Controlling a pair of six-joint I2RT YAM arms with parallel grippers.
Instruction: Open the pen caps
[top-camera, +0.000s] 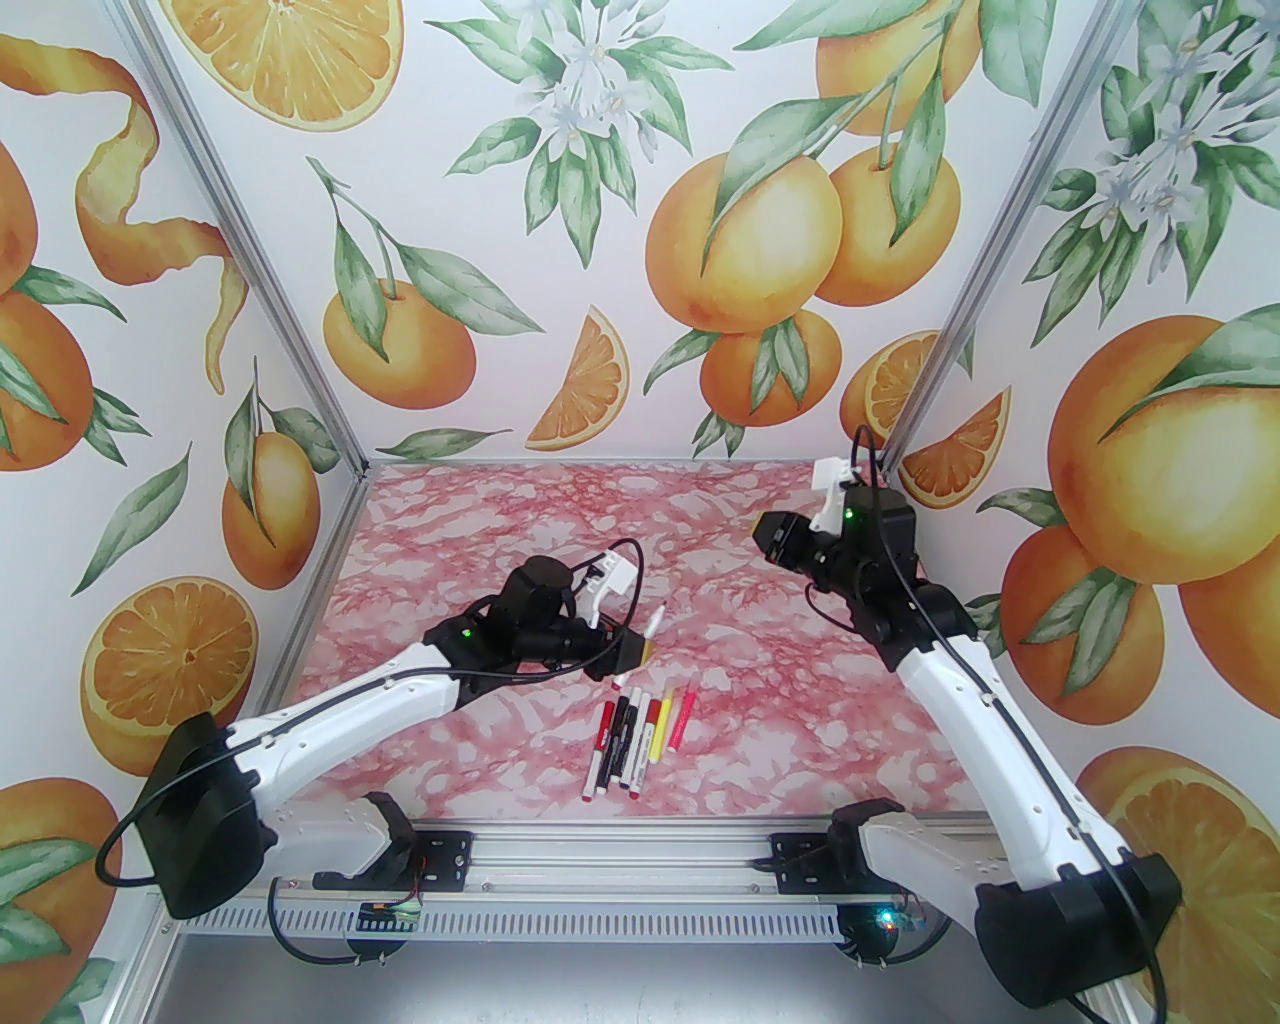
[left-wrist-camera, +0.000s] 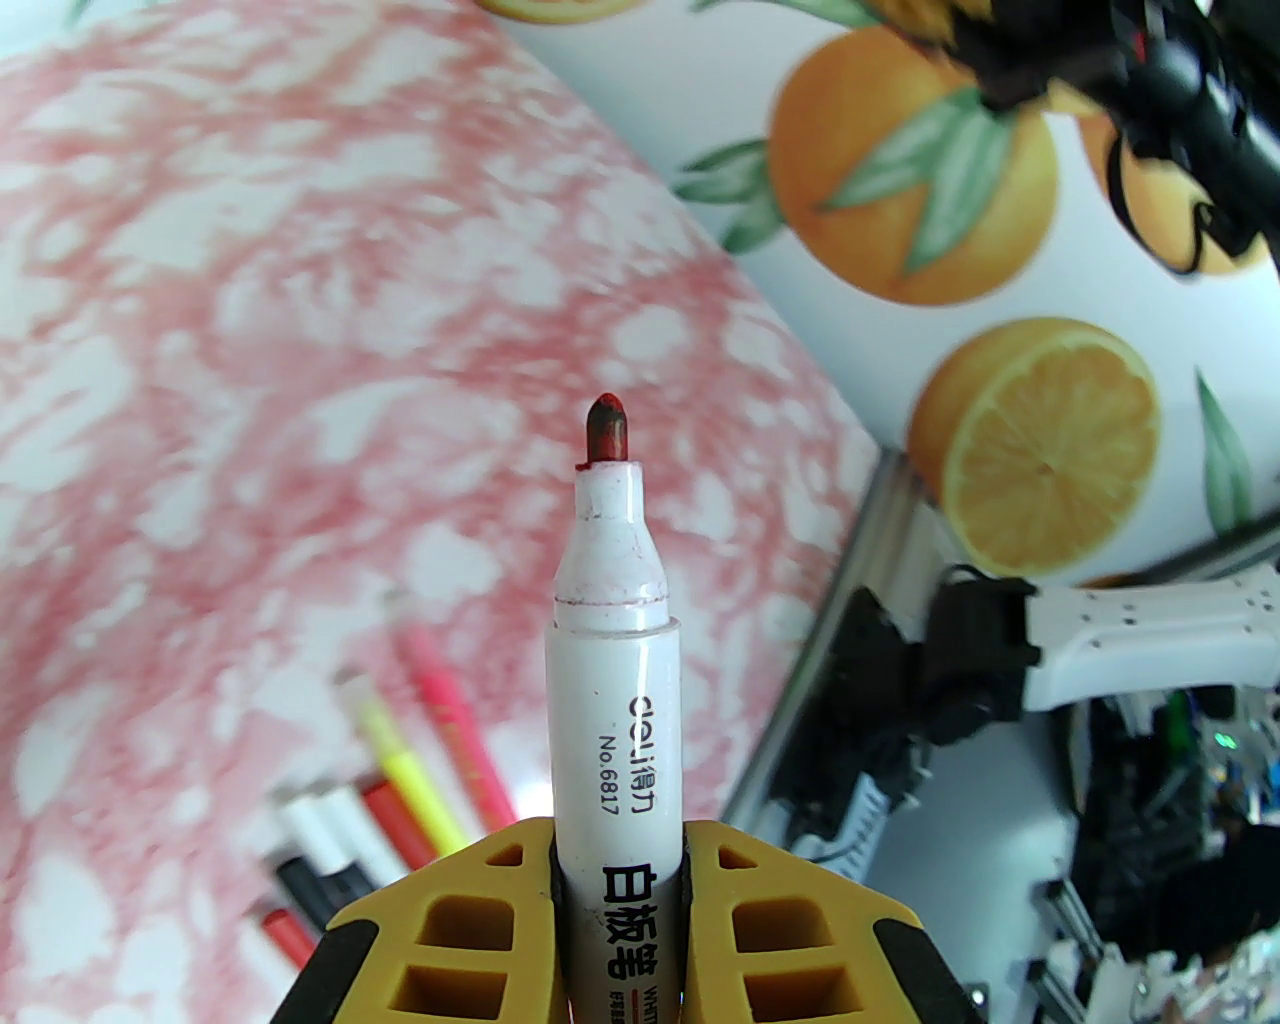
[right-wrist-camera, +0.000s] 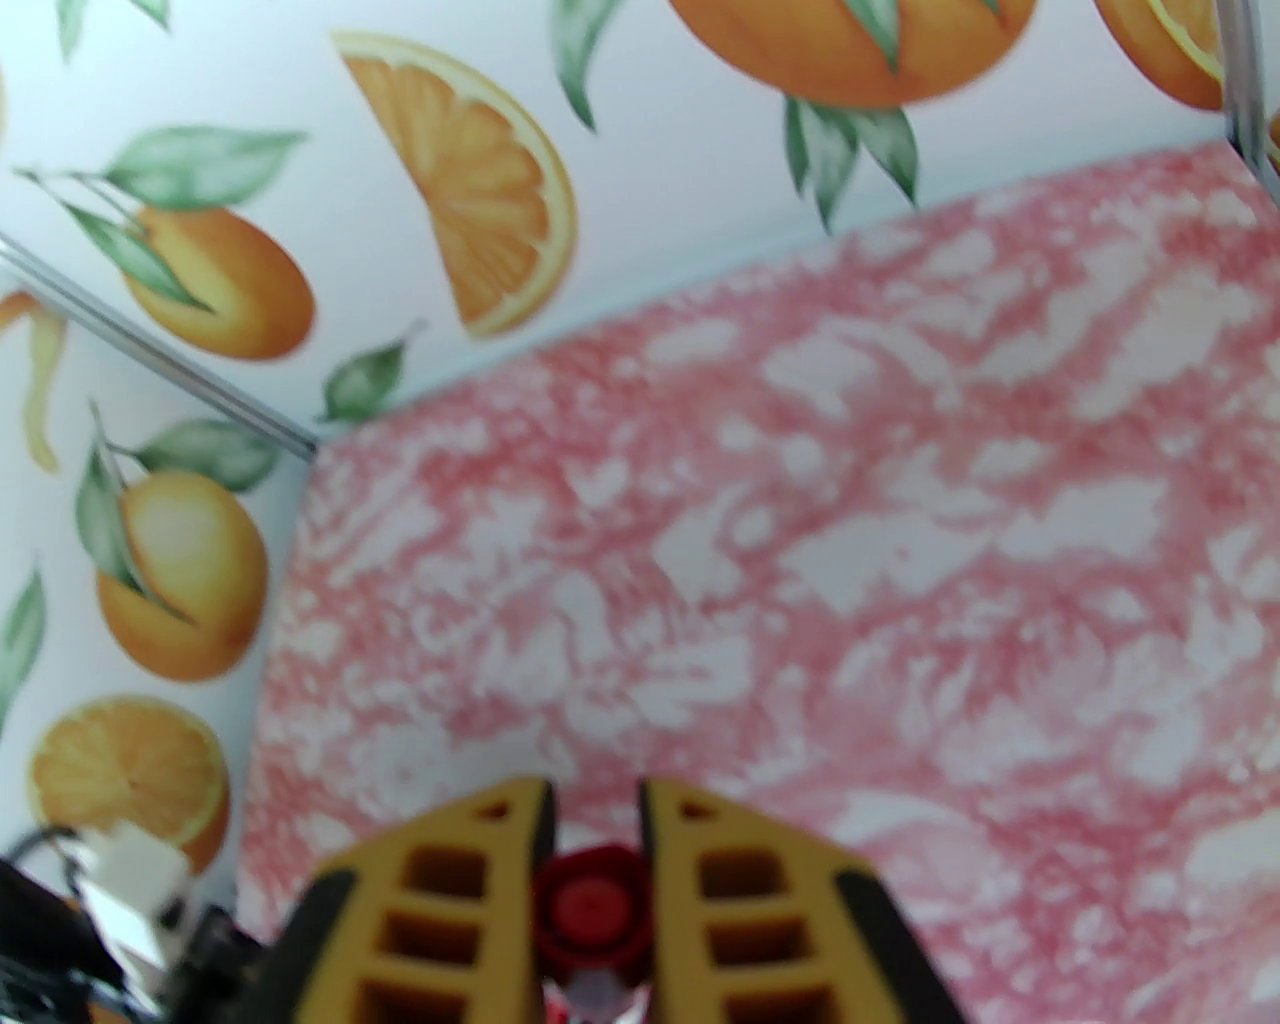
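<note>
Marbled table (right-wrist-camera: 900, 500); wrist view: red cap (right-wrist-camera: 592, 915) between right jaws

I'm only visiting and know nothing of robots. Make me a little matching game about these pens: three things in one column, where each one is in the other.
Things:
1. white marker, red tip bare
2. red cap
3. yellow pen

Places:
A. lying in the row of pens on the table
B. pinched between the right fingers
C. pinched between the left fingers

Pairs: 1-C, 2-B, 3-A
</note>
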